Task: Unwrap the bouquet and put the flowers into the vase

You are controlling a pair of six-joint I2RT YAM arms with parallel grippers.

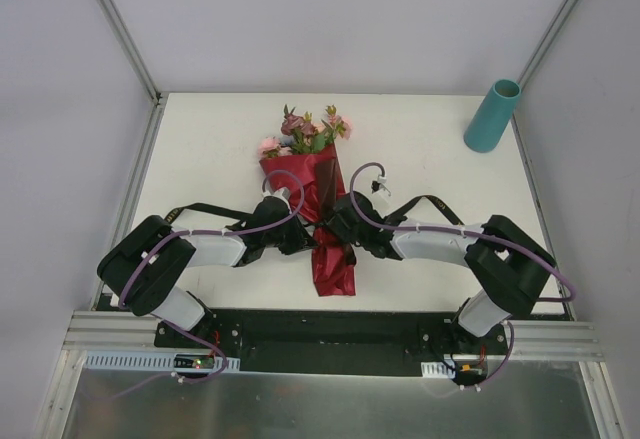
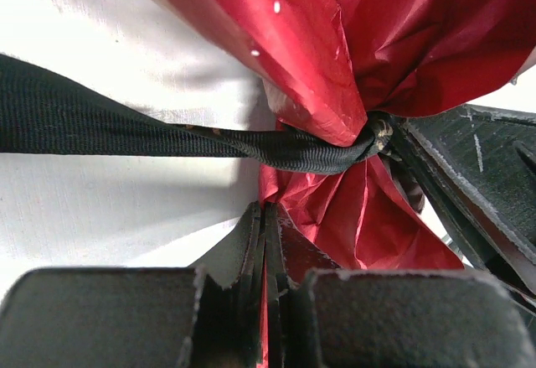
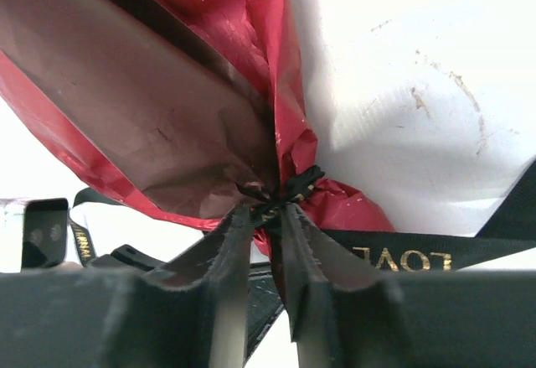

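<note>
The bouquet (image 1: 318,199) lies mid-table, its flowers (image 1: 305,134) pointing away from me and its dark red paper wrap (image 2: 352,41) cinched by a black ribbon (image 2: 126,129). My left gripper (image 1: 306,235) comes in from the left just below the tie. In the left wrist view that gripper (image 2: 266,209) is shut on a thin fold of the red paper. My right gripper (image 3: 266,210) comes in from the right, its jaws a little apart with the ribbon knot (image 3: 289,188) at their tips. The teal vase (image 1: 492,116) stands upright at the far right corner.
Loose ribbon tails trail left (image 1: 215,212) and right (image 1: 430,202) across the white table. One tail carries gold lettering (image 3: 402,259). A metal frame post (image 1: 120,29) borders the table's left side. The right arm's fingers (image 2: 469,184) show just beyond the knot in the left wrist view.
</note>
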